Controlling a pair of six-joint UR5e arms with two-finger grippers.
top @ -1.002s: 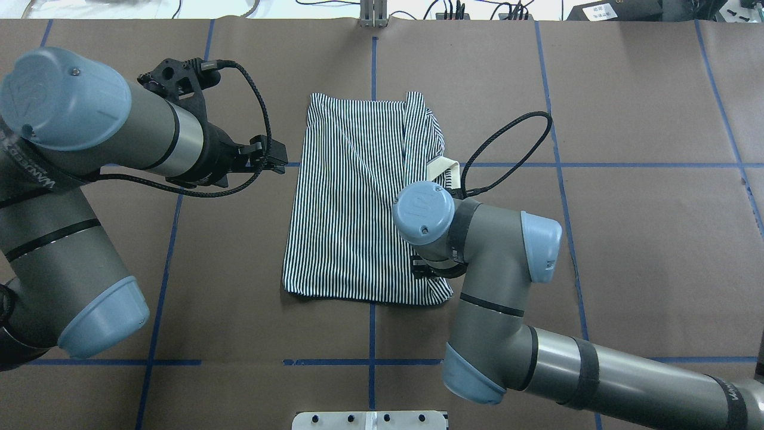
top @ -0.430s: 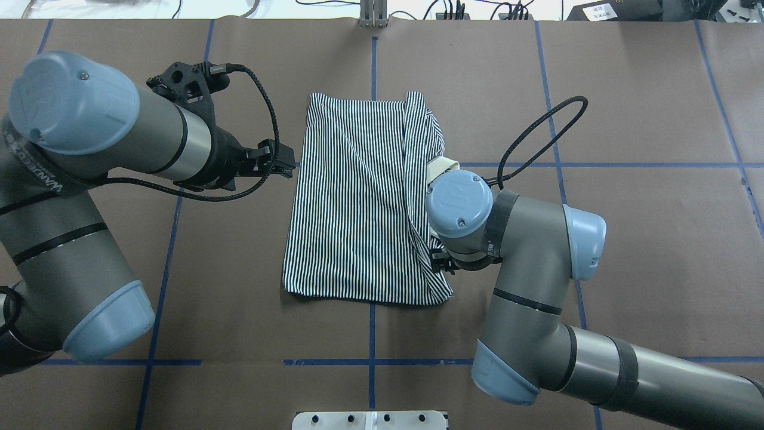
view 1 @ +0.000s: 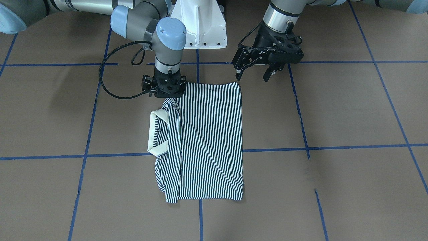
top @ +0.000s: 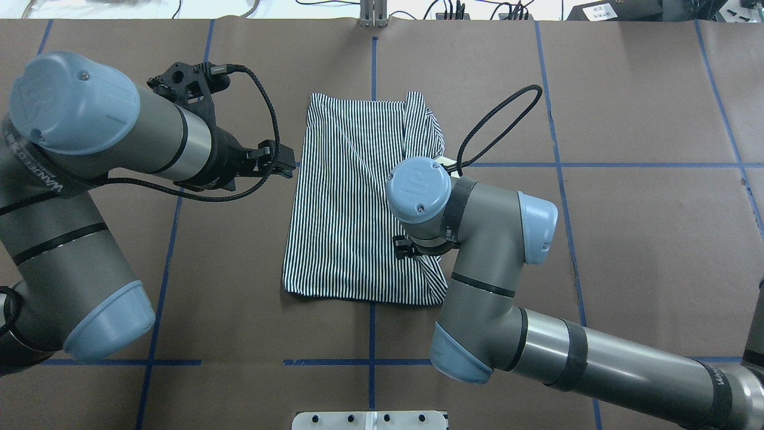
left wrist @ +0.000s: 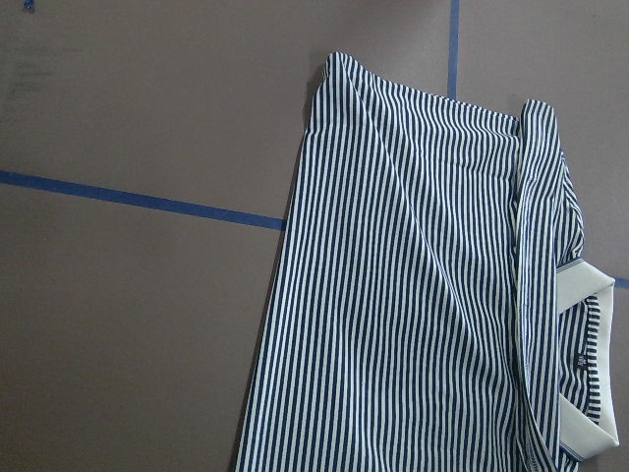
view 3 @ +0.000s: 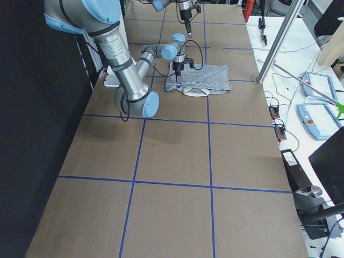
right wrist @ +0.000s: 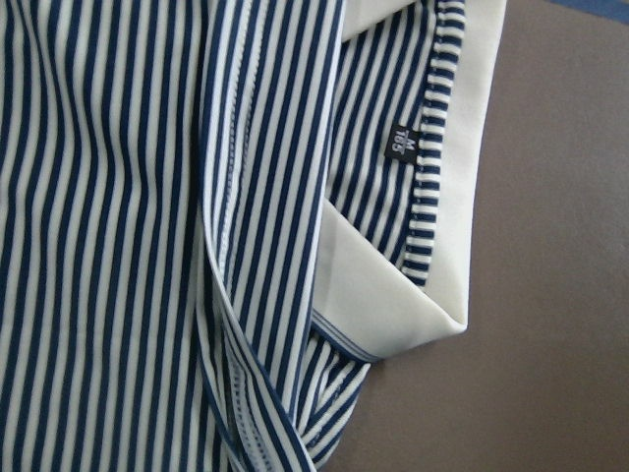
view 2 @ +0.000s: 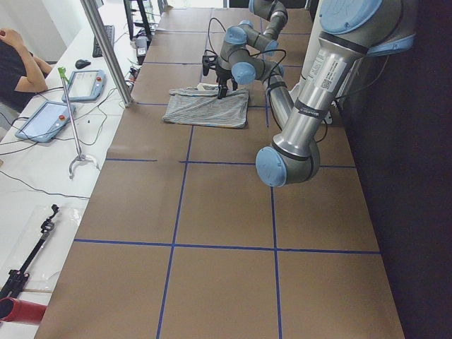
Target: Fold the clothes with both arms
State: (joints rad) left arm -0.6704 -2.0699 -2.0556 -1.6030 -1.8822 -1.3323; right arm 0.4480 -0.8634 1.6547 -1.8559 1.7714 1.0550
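In the exterior front-facing view, the right gripper [view 1: 164,89] is seen down at the robot-side edge of the striped polo shirt [view 1: 207,134], near its cream collar [view 1: 153,134]. Whether cloth is clamped cannot be told, and in the overhead view the jaws are hidden under the wrist. The shirt is laid folded on the brown table [view 1: 334,110], and the left gripper [view 1: 252,78] is held with fingers spread wide, nothing between them, just beside the other robot-side corner.

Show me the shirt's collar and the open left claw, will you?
collar [view 1: 153,134]: front-facing view, on its cream outer band.
left gripper [view 1: 252,75]: front-facing view, midway between its open fingertips.
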